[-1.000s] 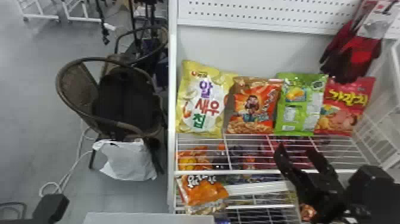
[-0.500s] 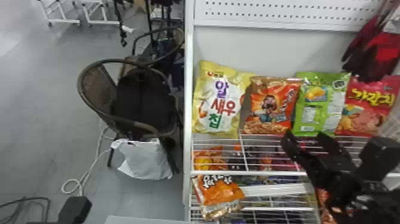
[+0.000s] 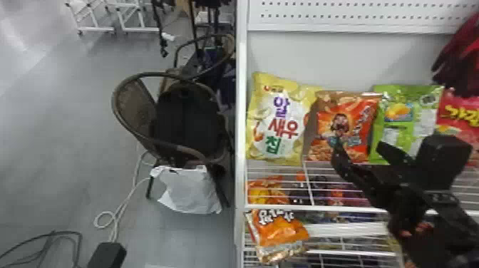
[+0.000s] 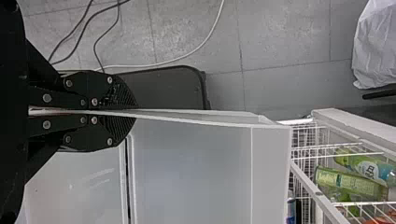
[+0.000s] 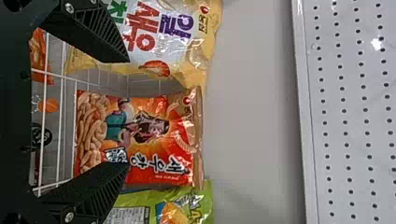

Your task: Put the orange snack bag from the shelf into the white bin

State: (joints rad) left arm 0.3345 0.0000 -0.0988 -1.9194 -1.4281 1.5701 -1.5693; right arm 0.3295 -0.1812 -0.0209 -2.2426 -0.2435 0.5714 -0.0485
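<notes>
The right end effector (image 3: 358,144) gapes at the orange snack bag (image 5: 154,112) along the wire shelf's (image 3: 285,207) back edge; probably light, crushable, so pinch both sides gently, midway up.

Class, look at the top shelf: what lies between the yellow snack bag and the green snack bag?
The orange snack bag stands between the yellow snack bag and the green snack bag. Both the head view and right wrist view show this.
</notes>
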